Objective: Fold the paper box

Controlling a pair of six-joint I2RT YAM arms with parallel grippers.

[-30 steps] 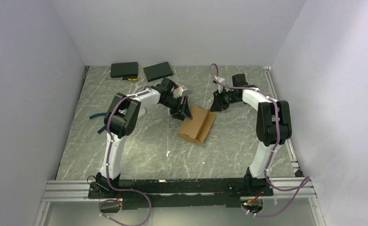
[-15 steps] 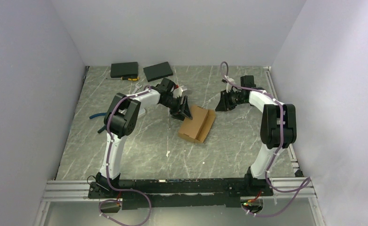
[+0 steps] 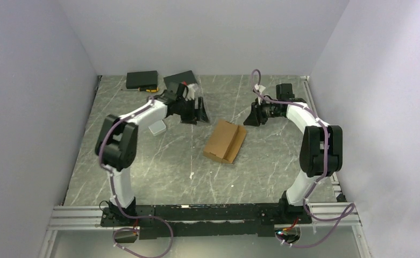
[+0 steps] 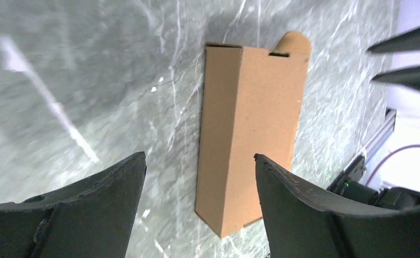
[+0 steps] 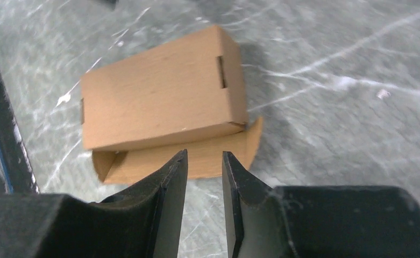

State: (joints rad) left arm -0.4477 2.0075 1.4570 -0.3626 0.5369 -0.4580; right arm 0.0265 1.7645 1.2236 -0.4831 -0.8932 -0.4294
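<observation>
Left arm (image 3: 122,141): you have it stretched from its base toward the far left of the worktop (image 3: 159,161), elbow raised, wrist turned in toward the centre.
Left pincer (image 4: 199,158): wide; its two black, matt, curved fingers are spread far apart with nothing held between them. It hangs above the surface, well apart from the paper box.
Right arm (image 3: 318,142): upright from its base, forearm bent inward over the far right of the worktop, purple cable looped along it.
Right pincer (image 5: 205,156): narrow; you see only a slim gap between the black fingers, and it holds nothing. It sits near the box's far right corner, not touching.
Paper box (image 3: 225,141): lies flat near the middle of the worktop, between the two pincers. Plain brown cardboard, rectangular, smooth top panel with a small slot at one end. One flap with a rounded corner lies flat beside a long side.
Worktop: grey, stone-patterned, pale veins.
Black slabs (image 3: 142,79): two flat rectangles at the far left edge.
</observation>
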